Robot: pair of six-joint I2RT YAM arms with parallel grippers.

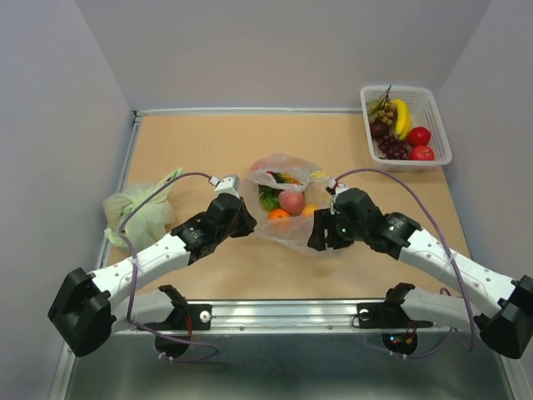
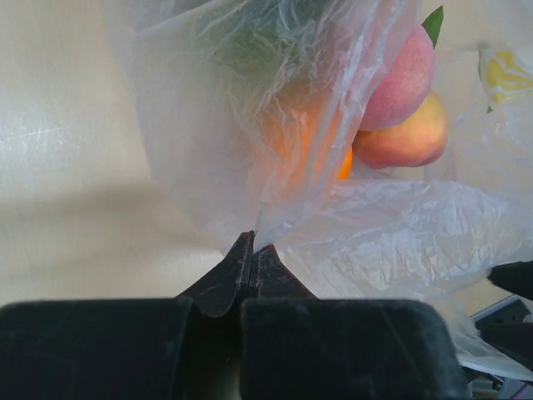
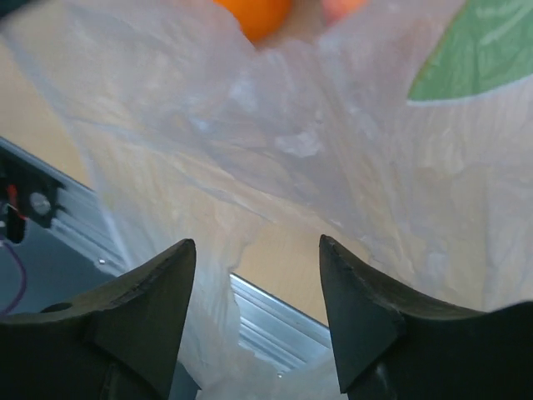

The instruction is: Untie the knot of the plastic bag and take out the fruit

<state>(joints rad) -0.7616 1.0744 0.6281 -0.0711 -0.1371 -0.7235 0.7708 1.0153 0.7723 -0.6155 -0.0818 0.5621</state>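
- While our left pincer (image 2: 252,246) clamps the plastic bag (image 2: 250,125) at the middle of the desk (image 1: 200,142), we should hold that edge steady.
- Our right pincer (image 3: 256,246) gapes, unclenched, at the film; we should close it on the opposite rim and spread gently.

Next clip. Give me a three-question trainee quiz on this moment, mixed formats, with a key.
1. True or false: the left gripper is shut on film of the plastic bag.
2. Multiple choice: the right gripper is A) shut and empty, B) open, with bag film in front of its fingers, C) out of every view.
3. Short answer: what holds the banana?

Key: 1 true. 2 B. 3 the white basket at far right.
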